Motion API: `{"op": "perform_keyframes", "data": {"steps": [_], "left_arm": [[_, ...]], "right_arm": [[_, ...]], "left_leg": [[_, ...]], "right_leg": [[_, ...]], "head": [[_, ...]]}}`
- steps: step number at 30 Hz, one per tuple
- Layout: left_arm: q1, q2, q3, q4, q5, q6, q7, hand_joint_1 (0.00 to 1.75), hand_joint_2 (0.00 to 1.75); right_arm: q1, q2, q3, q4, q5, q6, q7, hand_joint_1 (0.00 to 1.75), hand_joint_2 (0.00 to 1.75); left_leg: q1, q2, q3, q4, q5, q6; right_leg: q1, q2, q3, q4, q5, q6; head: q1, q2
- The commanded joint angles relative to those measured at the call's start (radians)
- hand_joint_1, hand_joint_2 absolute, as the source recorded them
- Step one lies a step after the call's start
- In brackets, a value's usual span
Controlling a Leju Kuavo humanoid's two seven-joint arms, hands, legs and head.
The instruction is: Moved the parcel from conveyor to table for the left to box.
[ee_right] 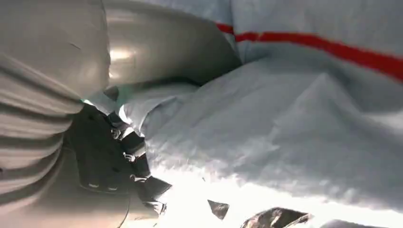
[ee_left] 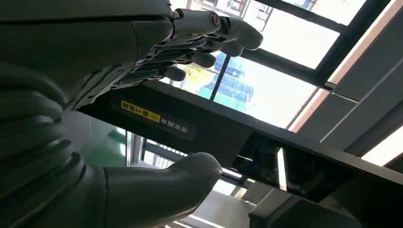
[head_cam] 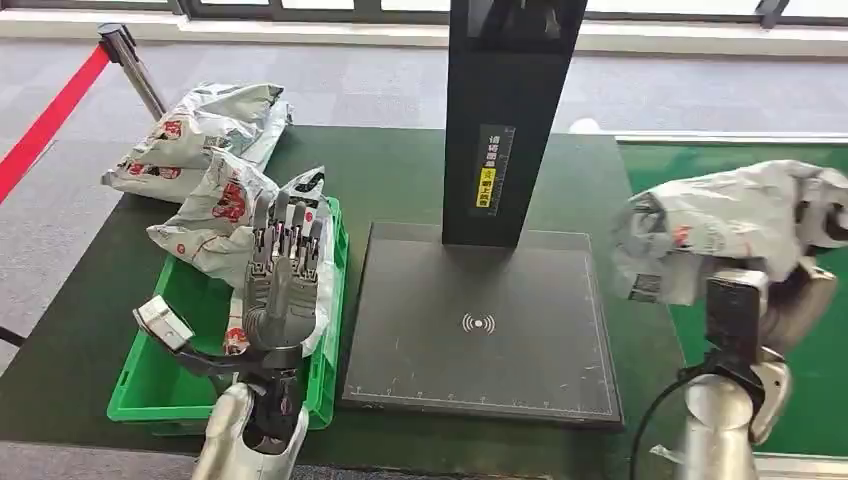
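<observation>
Right hand: the right hand (head_cam: 805,290) is raised at the right of the head view, clamped on a crumpled grey plastic mailer parcel (head_cam: 715,225); the fingers are mostly hidden behind the bag.
Parcel: the grey plastic mailer parcel is held off the surface, above the bright green conveyor belt (head_cam: 830,370) and just right of the flat black scanning pad (head_cam: 480,330). In the right wrist view its wrinkled grey film (ee_right: 285,133) with a red stripe lies pressed against the palm.
Left hand: the left hand (head_cam: 285,275) is held palm toward the head camera with fingers (head_cam: 290,235) straight and slightly apart, holding nothing; in the left wrist view the thumb (ee_left: 161,190) stands well apart from the fingers.
Below the left hand: a green plastic crate (head_cam: 150,385) on the dark green worktop (head_cam: 390,175), holding a grey-and-red mailer bag (head_cam: 210,215).
Beyond the left hand: another grey-and-red mailer bag (head_cam: 195,135) lies on the worktop's far corner, near a red barrier belt (head_cam: 45,125) on a metal post.
Between the hands: the scanning pad with its black upright column (head_cam: 505,110), which carries a yellow label.
</observation>
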Motion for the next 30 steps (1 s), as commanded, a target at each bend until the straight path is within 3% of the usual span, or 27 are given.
{"op": "perform_keyframes", "data": {"steps": [1,8,12,13,30], "left_arm": [[-0.072,0.028,-0.029,0.107,-0.006,0.003,0.004,0.0,1.75],[-0.061,0.035,-0.04,0.101,-0.019,0.023,0.011,0.0,1.75],[-0.06,0.039,-0.049,0.102,-0.022,0.026,0.01,0.0,1.75],[-0.06,0.042,-0.052,0.101,-0.027,0.03,0.01,0.0,1.75],[-0.043,0.053,-0.065,0.089,-0.064,0.08,0.017,0.0,1.75]], "right_arm": [[0.036,-0.011,0.354,0.189,0.055,0.085,0.097,1.75,1.75],[0.027,-0.038,0.375,0.232,0.066,0.165,0.144,1.75,1.75],[0.02,-0.054,0.389,0.262,0.049,0.268,0.173,1.75,1.75],[0.02,-0.067,0.406,0.277,0.063,0.313,0.192,0.0,0.0],[-0.011,-0.093,0.433,0.398,0.051,0.372,0.205,0.0,0.0]], "left_leg": [[0.002,0.003,0.003,-0.002,0.001,-0.002],[0.003,0.0,0.001,-0.001,0.0,-0.001],[0.003,0.0,0.0,-0.001,0.0,-0.001],[0.003,0.0,0.001,-0.002,0.0,-0.001],[0.003,0.001,0.001,-0.001,0.0,-0.001]], "right_leg": [[0.002,0.0,0.002,-0.003,0.001,-0.002],[0.002,0.0,0.001,-0.001,0.0,-0.001],[0.001,-0.001,0.001,-0.002,0.0,-0.001],[0.002,-0.002,0.002,-0.003,0.001,-0.002],[0.002,0.0,0.001,-0.002,0.0,-0.001]], "head": [[0.0,0.0],[0.0,0.0],[0.0,0.0],[0.0,0.0],[0.0,0.0]]}}
